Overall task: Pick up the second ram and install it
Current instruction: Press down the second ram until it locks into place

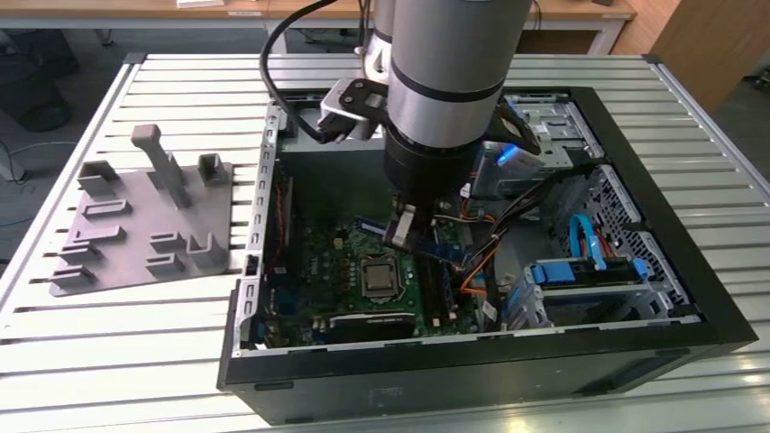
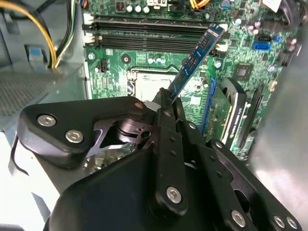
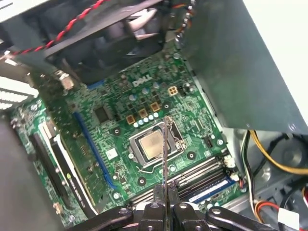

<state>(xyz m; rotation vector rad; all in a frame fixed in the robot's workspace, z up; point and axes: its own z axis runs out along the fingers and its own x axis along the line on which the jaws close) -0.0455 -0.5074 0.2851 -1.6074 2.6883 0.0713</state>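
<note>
Clamped in the narrowly closed gripper (image 2: pixel 167 100) is one memory stick (image 2: pixel 195 57), gripped near its middle so that both ends jut free to either side of the fingertips. In the exterior view the gripper (image 1: pixel 403 236) is seen lowered inside the open computer case (image 1: pixel 481 379), which stands on the slatted table (image 1: pixel 121 334). The stick is held above the motherboard (image 1: pixel 325 257), near the middle of the board. In the first wrist view the stick (image 3: pixel 164 149) is seen edge-on over the single processor socket (image 3: pixel 151 144).

Memory slots (image 2: pixel 144 36) are set along the board's edge beyond the socket. Four seem to be there, one of them filled by a bluish stick (image 3: pixel 208 188), though the angle is poor.

Open room is found over the socket, while a bundle of cables (image 1: pixel 506 225) crowds the side at the exterior view's right. One fan (image 3: pixel 110 38) is mounted at the case wall. One gray holder tray (image 1: pixel 132 225) lies on the table outside the case, near the table's edge at the exterior view's left.
</note>
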